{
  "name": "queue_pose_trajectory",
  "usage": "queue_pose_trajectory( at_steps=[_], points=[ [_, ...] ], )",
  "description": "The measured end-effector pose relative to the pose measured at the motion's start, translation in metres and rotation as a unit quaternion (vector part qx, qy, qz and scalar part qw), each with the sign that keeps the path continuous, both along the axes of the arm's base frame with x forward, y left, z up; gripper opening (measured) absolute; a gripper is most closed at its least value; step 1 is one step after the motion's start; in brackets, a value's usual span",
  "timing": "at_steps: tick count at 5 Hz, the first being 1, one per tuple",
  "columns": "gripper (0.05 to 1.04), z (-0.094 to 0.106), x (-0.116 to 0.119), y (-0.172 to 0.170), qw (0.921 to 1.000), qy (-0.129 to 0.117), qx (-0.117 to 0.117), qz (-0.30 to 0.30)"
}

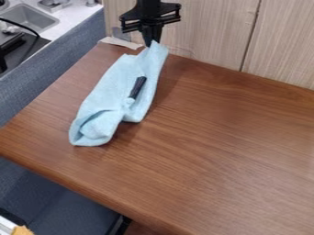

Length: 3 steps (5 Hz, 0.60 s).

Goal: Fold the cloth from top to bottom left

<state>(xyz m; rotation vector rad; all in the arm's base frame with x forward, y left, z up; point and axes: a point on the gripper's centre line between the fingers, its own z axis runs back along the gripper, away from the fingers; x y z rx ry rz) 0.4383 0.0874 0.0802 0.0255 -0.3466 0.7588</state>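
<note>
Wood-grain surface (227, 151), brown, has a pale panel wall (205, 27) behind it & a gray sink (29, 17) in the view's upper L corner. Lt. blue cloth (110, 92) lies lengthwise on the surface's upper L part, lower end bunched, w/ 1 dark-handled item (138, 87) on top. Black end effector (153, 41), near top ctr., pinches the cloth's top corner, raised to a pt.

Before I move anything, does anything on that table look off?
Yes, two things. A dark stick lies on the blue cloth, an odd spot for it, and it might get caught in the fold. Also, a pale, ragged strip sits at the far left corner of the table, perhaps torn paper or tape.
</note>
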Motion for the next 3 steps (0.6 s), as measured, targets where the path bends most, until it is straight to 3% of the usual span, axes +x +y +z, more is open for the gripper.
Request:
queue_pose_trajectory(
  at_steps=[2, 3],
  points=[
    [0.057, 0.039, -0.038, -0.012, 0.9990, -0.043, 0.009, -0.012],
    [0.056, 0.045, -0.072, -0.016, 0.9986, -0.048, 0.016, -0.016]
  ],
)
